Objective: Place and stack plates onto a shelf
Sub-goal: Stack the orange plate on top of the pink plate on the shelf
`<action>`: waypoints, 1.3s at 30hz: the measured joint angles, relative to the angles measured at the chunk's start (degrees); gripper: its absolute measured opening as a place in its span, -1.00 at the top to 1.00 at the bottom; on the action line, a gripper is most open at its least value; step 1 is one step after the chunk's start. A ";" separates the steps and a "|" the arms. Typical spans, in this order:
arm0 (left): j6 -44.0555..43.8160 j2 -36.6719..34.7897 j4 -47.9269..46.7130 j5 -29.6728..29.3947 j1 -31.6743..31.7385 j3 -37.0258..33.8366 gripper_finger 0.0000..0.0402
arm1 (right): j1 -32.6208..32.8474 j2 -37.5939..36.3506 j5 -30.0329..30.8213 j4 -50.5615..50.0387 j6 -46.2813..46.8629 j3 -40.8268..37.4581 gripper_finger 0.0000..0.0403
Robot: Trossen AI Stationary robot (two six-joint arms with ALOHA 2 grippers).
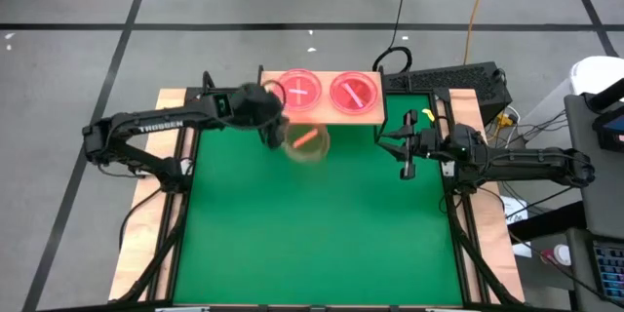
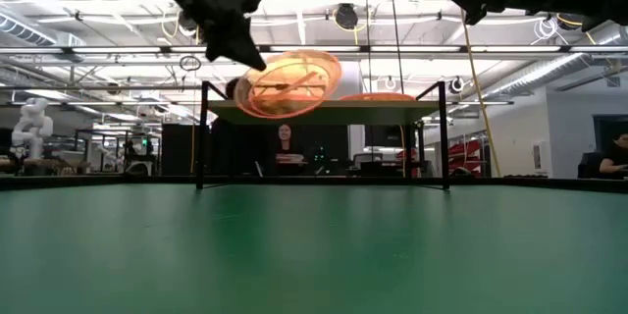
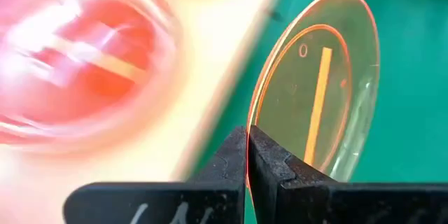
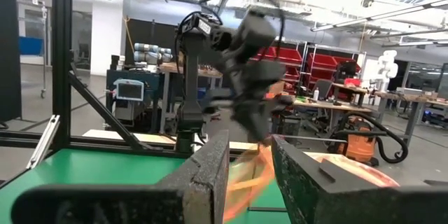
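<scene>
high view shows the left gripper (image 1: 276,129) just off the front edge of the shelf (image 1: 322,115), pinching an orange plate (image 1: 306,142) by its rim; in the left wrist view the two fingers (image 3: 231,164) press together on that rim, the plate (image 3: 320,87) hanging tilted off the fingertips, its bright stripe running away from the jaws. the shelf lies just behind the plate, and its left stack (image 1: 300,91) is the nearer target, the right stack (image 1: 354,93) farther along the board. the low view puts the plate (image 2: 287,82) about level with the shelf top, so it likely needs to clear the edge and flatten. the right gripper (image 1: 408,151) waits off the shelf's right end, fingers apart and empty. how many plates each stack holds is hard to make out; the near stack is blurred from the wrist.
</scene>
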 joint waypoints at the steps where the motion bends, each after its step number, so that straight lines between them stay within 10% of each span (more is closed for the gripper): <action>1: 0.89 0.01 0.89 -1.24 1.10 0.72 0.98 | 0.00 0.00 0.00 -0.02 -0.13 0.00 0.55; 18: 1.71 0.38 11.65 -3.47 20.16 3.88 0.94 | 0.00 0.00 0.00 -0.48 -1.46 0.00 0.55; 39: -0.19 2.68 11.41 -0.72 21.08 3.84 0.87 | 0.00 0.00 1.38 -0.78 -1.59 0.00 0.55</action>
